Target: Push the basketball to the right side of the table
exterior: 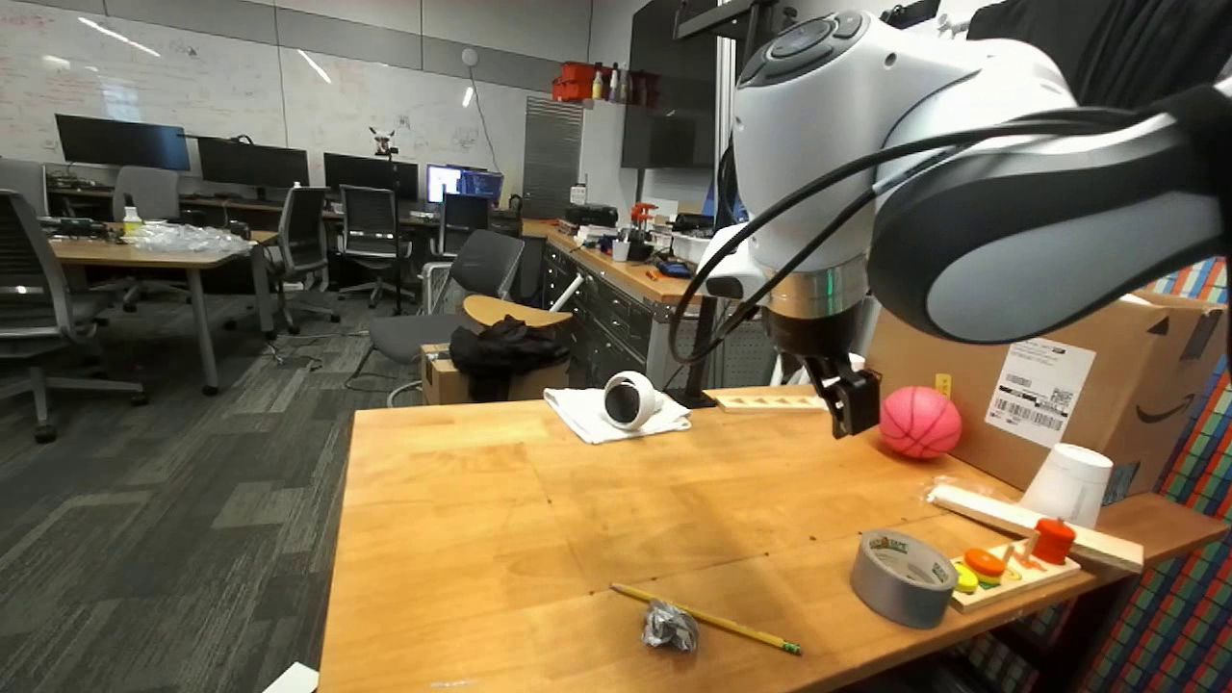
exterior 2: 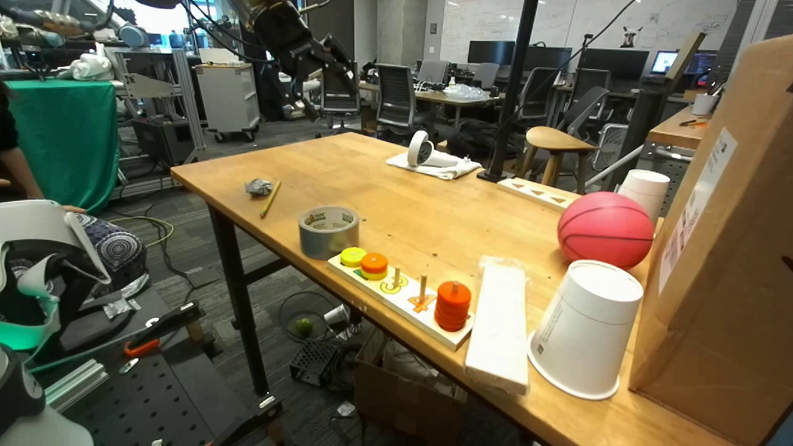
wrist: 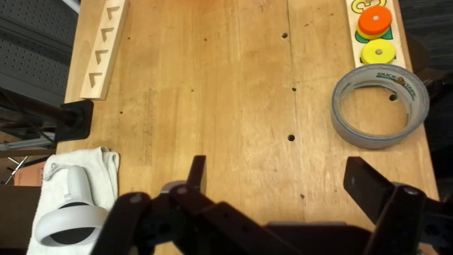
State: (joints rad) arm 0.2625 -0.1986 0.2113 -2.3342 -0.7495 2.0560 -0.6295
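Observation:
A pink basketball (exterior: 920, 423) with dark seams rests on the wooden table (exterior: 462, 539), close beside a large cardboard box. It also shows in an exterior view (exterior 2: 605, 230), near an upside-down white cup. It is out of the wrist view. My gripper (exterior: 855, 409) hangs above the table and overlaps the ball's left edge in that view. In an exterior view the gripper (exterior 2: 331, 102) is high over the table's far part, well apart from the ball. In the wrist view the gripper (wrist: 276, 166) is open, with bare tabletop between its fingers.
The cardboard box (exterior 2: 718, 248) and white cup (exterior 2: 585, 328) stand by the ball. A packaged bar (exterior 2: 499, 328), peg board (exterior 2: 396, 291) and tape roll (wrist: 380, 106) line one edge. Opposite are a black post (wrist: 76, 120), slotted wood bar (wrist: 104, 49) and controller (wrist: 72, 219) on cloth.

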